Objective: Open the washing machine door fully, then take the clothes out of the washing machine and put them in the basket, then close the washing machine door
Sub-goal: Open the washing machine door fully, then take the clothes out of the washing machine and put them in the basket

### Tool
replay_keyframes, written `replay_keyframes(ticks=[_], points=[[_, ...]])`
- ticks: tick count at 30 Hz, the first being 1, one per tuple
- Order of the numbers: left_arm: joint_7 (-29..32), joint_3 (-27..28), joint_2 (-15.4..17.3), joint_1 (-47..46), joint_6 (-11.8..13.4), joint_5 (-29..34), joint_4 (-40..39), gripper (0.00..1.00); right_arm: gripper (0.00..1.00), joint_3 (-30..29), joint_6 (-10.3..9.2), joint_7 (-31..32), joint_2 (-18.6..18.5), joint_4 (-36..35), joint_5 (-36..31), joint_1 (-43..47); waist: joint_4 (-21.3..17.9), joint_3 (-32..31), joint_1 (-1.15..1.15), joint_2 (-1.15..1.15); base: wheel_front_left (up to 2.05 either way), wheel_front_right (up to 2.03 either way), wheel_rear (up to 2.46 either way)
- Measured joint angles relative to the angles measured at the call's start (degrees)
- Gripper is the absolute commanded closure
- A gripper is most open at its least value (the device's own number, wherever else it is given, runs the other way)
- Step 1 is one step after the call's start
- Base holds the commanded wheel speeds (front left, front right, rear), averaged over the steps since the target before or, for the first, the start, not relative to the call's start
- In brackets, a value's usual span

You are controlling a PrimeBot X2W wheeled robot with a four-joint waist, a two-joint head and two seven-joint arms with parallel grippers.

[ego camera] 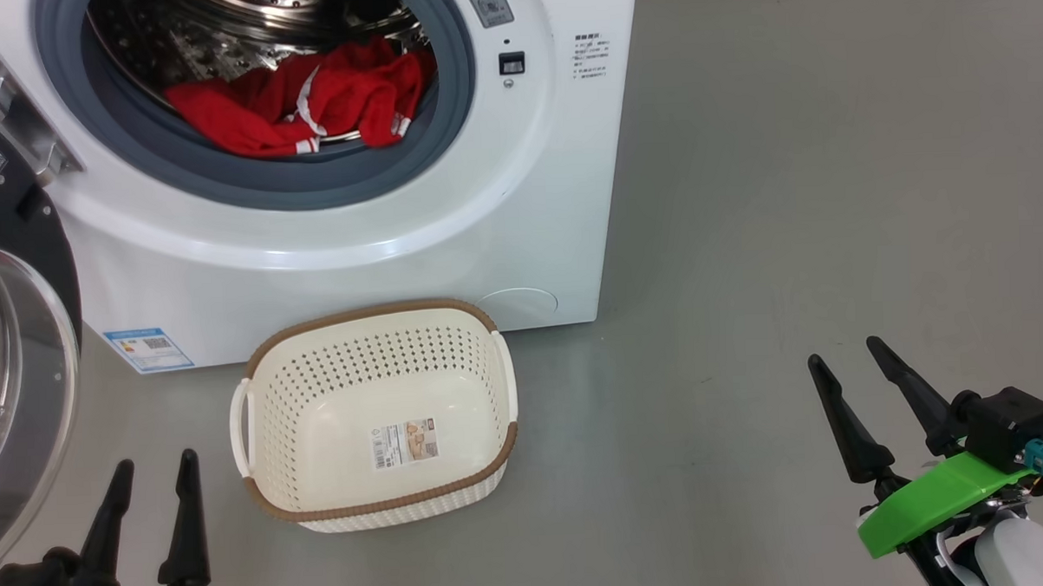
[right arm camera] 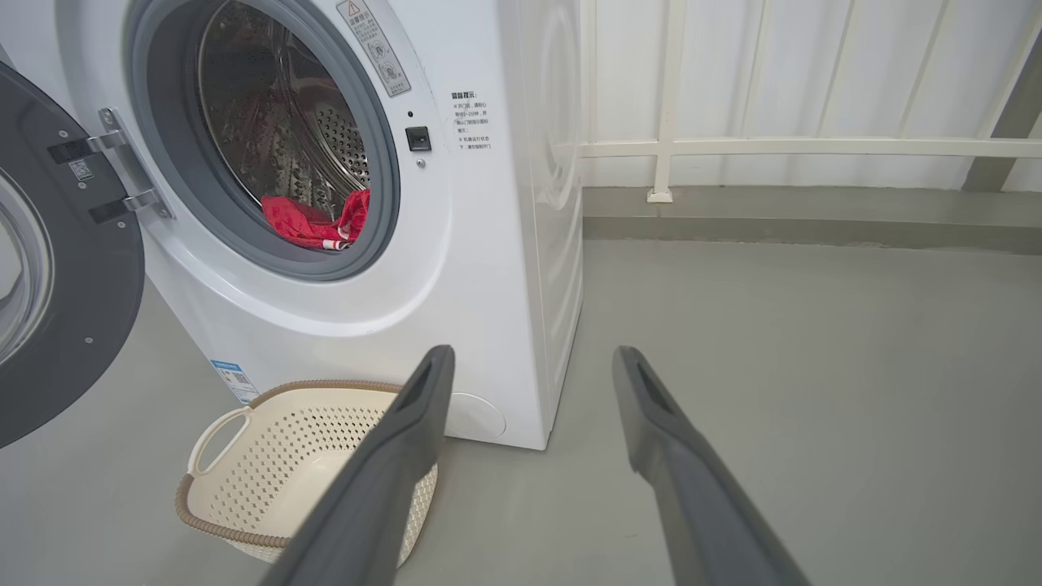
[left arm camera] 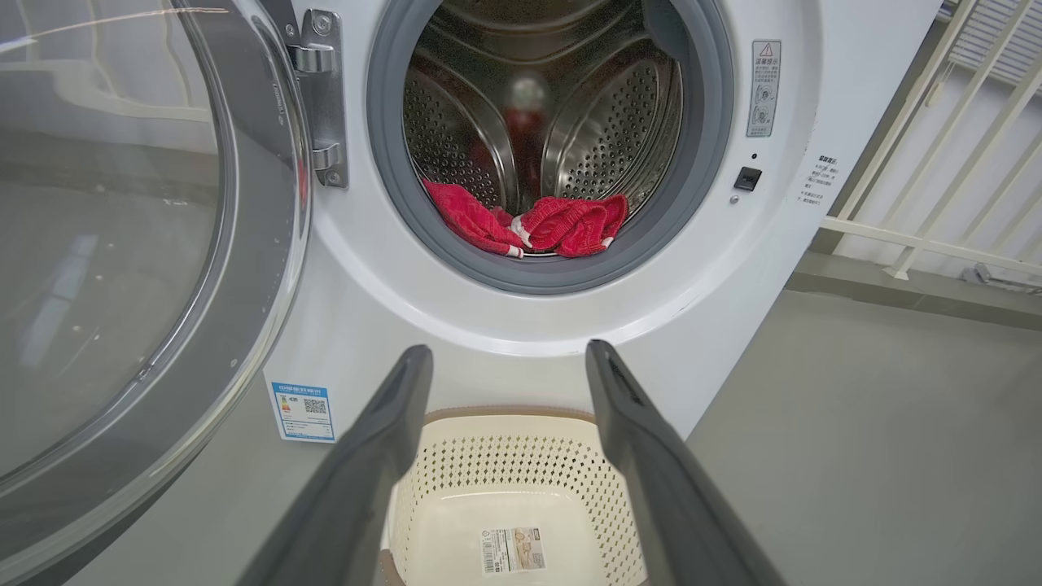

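The white washing machine stands ahead with its door swung wide open to the left. Red clothes with white trim lie at the front of the steel drum. The cream basket sits on the floor right before the machine, holding just a paper label. My left gripper is open at the lower left, beside the basket. My right gripper is open at the lower right, over bare floor. The left wrist view looks into the drum at the clothes with the door at left.
Grey floor stretches to the right of the machine. A white railing and wall stand behind the machine's right side. A blue label is stuck low on the machine front.
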Motion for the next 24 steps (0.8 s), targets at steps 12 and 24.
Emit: replay_keyframes(ticks=[12,24], points=[[0.0,0.6,0.1,0.0,0.0,-0.2,-0.5,0.00,0.00,-0.3,0.00,0.0,0.2,-0.5,0.0,0.0,0.5,0.3,0.00,0.00,0.00,0.00,0.00],[0.0,0.1,0.4,-0.1,0.0,-0.3,-1.0,0.00,0.00,-0.3,0.00,0.0,0.5,-0.6,0.0,0.0,0.7,1.3,0.00,0.00,0.08,-0.13,0.05]])
